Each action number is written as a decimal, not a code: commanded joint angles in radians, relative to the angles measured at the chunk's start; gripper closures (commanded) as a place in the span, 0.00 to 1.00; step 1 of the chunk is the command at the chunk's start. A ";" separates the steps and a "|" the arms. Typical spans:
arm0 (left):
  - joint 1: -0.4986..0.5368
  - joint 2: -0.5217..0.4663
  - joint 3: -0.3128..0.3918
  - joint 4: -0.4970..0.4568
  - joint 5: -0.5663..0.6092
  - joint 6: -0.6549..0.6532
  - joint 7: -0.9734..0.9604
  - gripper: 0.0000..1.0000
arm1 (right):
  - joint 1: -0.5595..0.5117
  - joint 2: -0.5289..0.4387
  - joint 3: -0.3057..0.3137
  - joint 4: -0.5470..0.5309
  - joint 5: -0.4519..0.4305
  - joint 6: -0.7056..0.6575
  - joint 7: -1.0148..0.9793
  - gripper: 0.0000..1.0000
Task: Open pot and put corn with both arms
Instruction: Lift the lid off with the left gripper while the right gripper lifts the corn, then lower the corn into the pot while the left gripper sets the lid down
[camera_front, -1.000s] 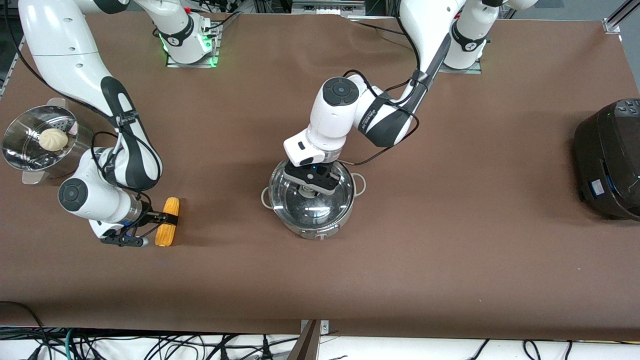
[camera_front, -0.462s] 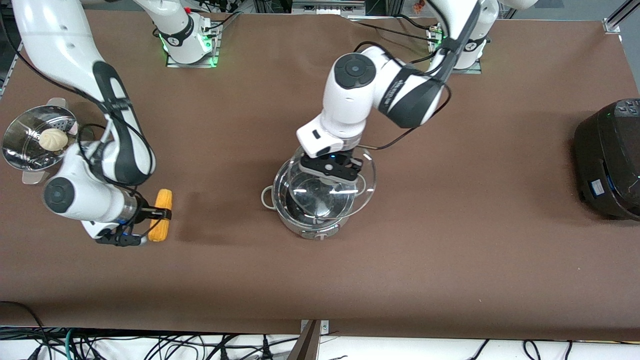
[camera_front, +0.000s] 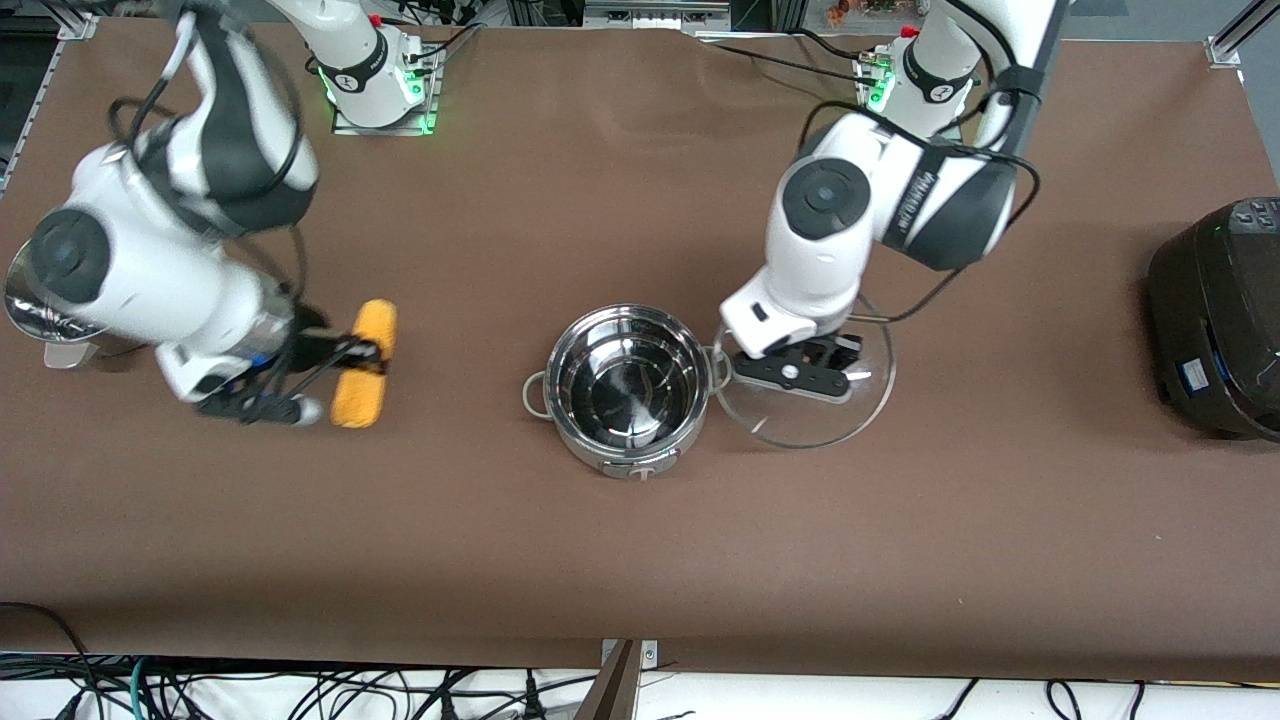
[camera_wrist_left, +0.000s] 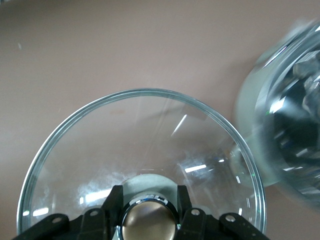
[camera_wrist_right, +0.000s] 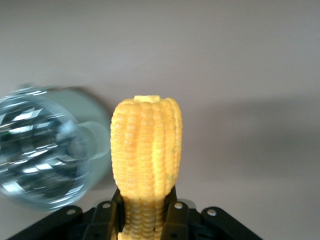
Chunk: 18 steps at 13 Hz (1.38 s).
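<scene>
The shiny steel pot (camera_front: 626, 388) stands open in the middle of the table; it also shows in the left wrist view (camera_wrist_left: 295, 125) and the right wrist view (camera_wrist_right: 40, 155). My left gripper (camera_front: 797, 372) is shut on the copper-topped knob (camera_wrist_left: 148, 222) of the glass lid (camera_front: 810, 400) and holds it beside the pot, toward the left arm's end. The lid fills the left wrist view (camera_wrist_left: 140, 150). My right gripper (camera_front: 345, 360) is shut on the yellow corn (camera_front: 362, 362) and holds it above the table, toward the right arm's end from the pot. The corn (camera_wrist_right: 146, 155) stands between the fingers (camera_wrist_right: 175, 220).
A big black cooker (camera_front: 1220, 315) stands at the left arm's end of the table. A steel steamer (camera_front: 40, 320) is mostly hidden under the right arm at the right arm's end.
My left gripper has lifted the lid off the pot and carried it toward the left arm's end. My right gripper has raised the corn and moved it toward the pot.
</scene>
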<state>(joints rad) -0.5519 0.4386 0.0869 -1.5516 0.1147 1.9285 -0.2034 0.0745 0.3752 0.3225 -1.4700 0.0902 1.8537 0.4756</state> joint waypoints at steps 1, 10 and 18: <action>0.116 -0.098 -0.015 -0.201 0.023 0.096 0.197 0.97 | 0.131 0.129 0.027 0.135 -0.052 0.022 0.121 0.97; 0.274 -0.233 -0.018 -0.478 -0.001 0.315 0.368 0.00 | 0.340 0.419 0.018 0.244 -0.141 0.373 0.248 0.97; 0.311 -0.319 -0.007 0.031 -0.187 -0.441 0.214 0.00 | 0.346 0.348 0.001 0.264 -0.193 0.196 0.236 0.00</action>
<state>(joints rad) -0.2573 0.0805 0.0821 -1.6313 -0.0593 1.6082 0.0401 0.4229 0.7857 0.3349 -1.2288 -0.0855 2.1528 0.7058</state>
